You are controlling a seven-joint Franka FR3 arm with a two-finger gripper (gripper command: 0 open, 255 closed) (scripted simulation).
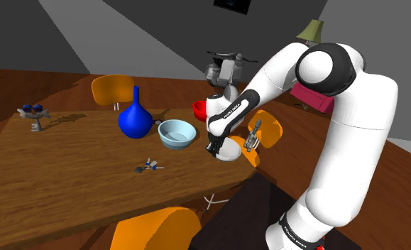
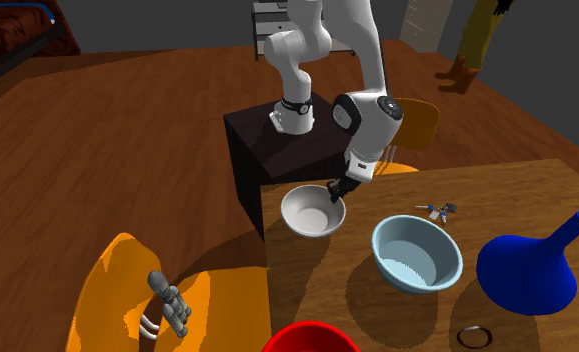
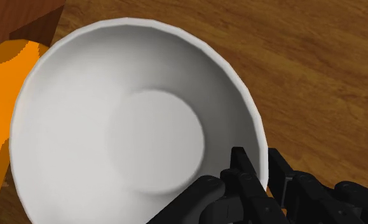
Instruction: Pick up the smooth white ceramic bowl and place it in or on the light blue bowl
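A smooth, matt white bowl (image 3: 100, 95) rests on a grained wooden table (image 3: 316, 76). The blue vase (image 1: 135, 122) and light blue bowl (image 1: 177, 133) look smooth, slightly glossy.

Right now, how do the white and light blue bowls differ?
The white bowl is clasped at its rim by the gripper; the light blue bowl stands free. The white bowl sits at the corner of the table, the light blue bowl farther in. Both are upright and empty.
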